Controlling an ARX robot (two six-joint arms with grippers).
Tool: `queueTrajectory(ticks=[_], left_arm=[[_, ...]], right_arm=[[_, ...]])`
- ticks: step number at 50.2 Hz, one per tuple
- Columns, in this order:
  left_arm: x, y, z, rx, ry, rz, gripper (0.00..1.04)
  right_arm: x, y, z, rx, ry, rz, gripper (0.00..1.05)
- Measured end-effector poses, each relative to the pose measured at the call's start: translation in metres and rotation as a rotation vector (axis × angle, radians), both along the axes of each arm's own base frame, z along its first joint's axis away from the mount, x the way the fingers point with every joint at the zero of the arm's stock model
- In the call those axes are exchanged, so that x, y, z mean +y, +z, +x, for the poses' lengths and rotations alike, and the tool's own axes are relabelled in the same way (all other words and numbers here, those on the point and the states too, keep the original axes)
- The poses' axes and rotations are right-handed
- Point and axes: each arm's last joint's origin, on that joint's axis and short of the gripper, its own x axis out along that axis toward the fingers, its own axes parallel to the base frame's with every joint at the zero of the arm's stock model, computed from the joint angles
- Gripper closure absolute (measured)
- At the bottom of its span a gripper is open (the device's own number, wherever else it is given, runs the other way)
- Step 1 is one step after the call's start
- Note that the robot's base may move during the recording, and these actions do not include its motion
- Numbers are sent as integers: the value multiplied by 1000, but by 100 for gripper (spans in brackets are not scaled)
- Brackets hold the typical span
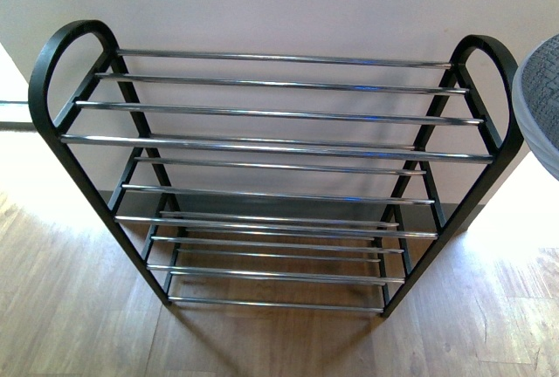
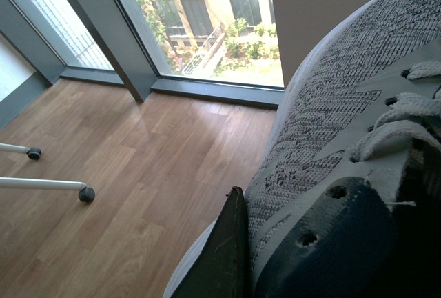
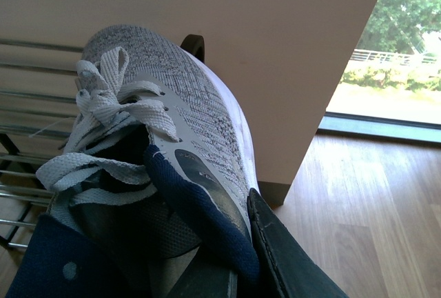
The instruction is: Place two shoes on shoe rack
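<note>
Open above the shoe rack [image 1: 271, 113] — wall [image 1: 262, 2] behind

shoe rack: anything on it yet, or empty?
Empty. Every tier of the shoe rack shows bare chrome bars; one shoe shows beyond its right end.

Floor [image 1: 79, 307]: light wood planks were laid throughout, and they were lit by daylight.
Rack [image 1: 279, 146]: it was stood upright on the floor, with its back set close to a pale wall [image 1: 279, 2].
Frames [image 1: 52, 71]: two black sides, rounded at the top, were planted on the planks.
Shelves [image 1: 279, 113]: four tiers of chrome bars were strung between the frames.
Casters [image 2: 86, 194]: two dark ones on white legs [image 2: 41, 184] were rested on the floor, as seen from the left wrist.
</note>
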Motion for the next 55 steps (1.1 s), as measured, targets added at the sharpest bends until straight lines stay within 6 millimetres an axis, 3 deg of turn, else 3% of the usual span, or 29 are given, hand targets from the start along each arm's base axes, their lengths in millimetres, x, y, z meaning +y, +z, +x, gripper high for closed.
queueTrajectory(ticks=[55], left_arm=[[0,0,0,-1,1,0,103]], right_arm=[[0,0,0,-31,30,23,103]])
